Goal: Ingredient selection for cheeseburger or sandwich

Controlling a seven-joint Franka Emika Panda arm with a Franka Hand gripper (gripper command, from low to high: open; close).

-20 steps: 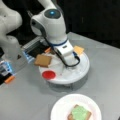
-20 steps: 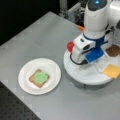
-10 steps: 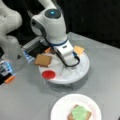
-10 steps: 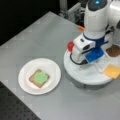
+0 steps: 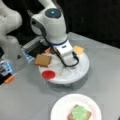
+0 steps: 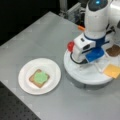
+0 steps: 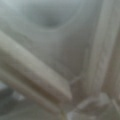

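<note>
The gripper [image 5: 65,65] is down over the middle of the white tray [image 5: 81,72], low among its ridges; in both front views the arm's wrist hides the fingertips, so whether the jaws are spread or pressed together cannot be told, nor whether they hold anything. The wrist view shows only the tray's pale dividers close up, with no ingredient between them.

Around the gripper, on the tray: a bread square [image 5: 42,60] at the rim toward a front view's left, a red tomato disc [image 5: 48,74] just below it near the tray's edge, and an orange cheese square [image 5: 78,50] on the far side of the wrist. In a front view the tomato [image 6: 70,46] peeks out behind the wrist at the tray's left, the cheese [image 6: 112,71] lies at the tray's right rim, and a dark-brown patty [image 6: 113,50] sits above it, partly hidden by the arm.

Close beside the tray stands a paper plate [image 6: 26,72]. On it lies a bread square [image 6: 32,80] with lettuce [image 6: 40,77] on top, the sandwich so far; it also shows in a front view [image 5: 79,113].
</note>
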